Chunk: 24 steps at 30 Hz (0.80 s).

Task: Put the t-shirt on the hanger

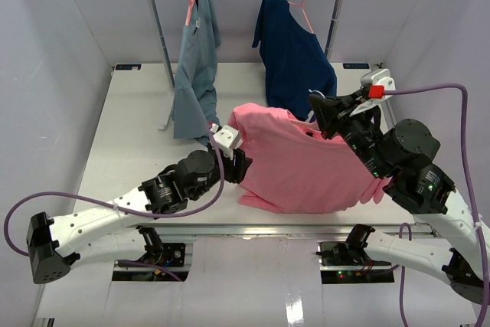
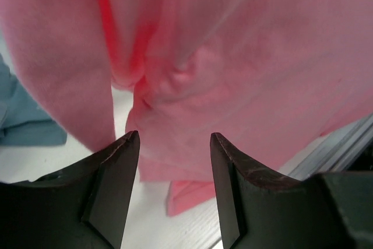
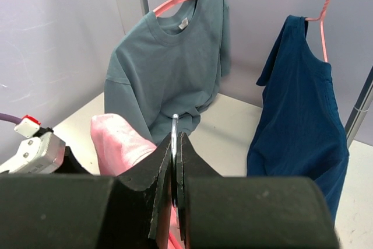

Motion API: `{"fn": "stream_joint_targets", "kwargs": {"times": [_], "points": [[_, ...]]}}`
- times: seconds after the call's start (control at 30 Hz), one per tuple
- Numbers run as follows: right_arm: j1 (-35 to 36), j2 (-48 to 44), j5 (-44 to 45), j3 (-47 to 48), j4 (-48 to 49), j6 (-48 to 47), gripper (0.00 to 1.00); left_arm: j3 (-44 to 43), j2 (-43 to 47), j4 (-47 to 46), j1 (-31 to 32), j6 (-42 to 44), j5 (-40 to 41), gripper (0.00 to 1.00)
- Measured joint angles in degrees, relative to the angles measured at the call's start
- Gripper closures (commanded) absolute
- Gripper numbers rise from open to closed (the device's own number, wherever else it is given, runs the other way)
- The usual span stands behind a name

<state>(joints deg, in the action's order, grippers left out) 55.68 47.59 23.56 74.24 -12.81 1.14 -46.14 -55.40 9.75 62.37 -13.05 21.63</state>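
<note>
Top external: white table [image 1: 130, 124], lilac walls [image 1: 46, 51]

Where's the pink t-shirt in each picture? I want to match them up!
Top external: the salmon-pink cotton t-shirt is in the middle, between the two arms.
Left wrist: it fills most of the picture, very close up.
Right wrist: only a pink bump of it shows, low on the left.
Shared landmark: the hanging grey-blue shirt appears in all three views.
</note>
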Motion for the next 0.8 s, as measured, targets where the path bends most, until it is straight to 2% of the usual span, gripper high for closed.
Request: {"fn": "stream_joint_targets", "kwargs": {"times": [0.2,0.27,0.3,0.37,0.4,0.63,0.8], "points": [[0.00,-2.72,0.05,-2.11,2.99,0.40,0.92,2.46,-1.60,-10.40,0.00,0.53,1.00,0.38],[0.00,-3.38,0.21,-3.30,4.51,0.55,0.92,2.98,-3.06,-12.64,0.00,0.51,0.60,0.44],[0.00,-3.63,0.29,-3.76,5.09,0.64,0.92,3.21,-3.86,-13.66,0.00,0.50,0.35,0.57],[0.00,-3.73,0.41,-4.10,6.30,0.89,0.92,3.37,-5.74,-15.29,0.00,0.39,-0.01,0.90],[0.00,-3.70,0.42,-4.28,7.10,1.06,0.92,3.37,-6.64,-16.00,0.00,0.31,-0.22,0.98],[0.00,-3.33,1.75,-4.73,9.66,1.34,0.92,3.42,-9.16,-17.96,0.00,-0.04,-1.56,1.00],[0.00,-2.20,6.62,-4.71,12.34,-2.57,0.92,8.05,-4.49,-18.28,0.00,-1.56,-0.64,1.00]]}}
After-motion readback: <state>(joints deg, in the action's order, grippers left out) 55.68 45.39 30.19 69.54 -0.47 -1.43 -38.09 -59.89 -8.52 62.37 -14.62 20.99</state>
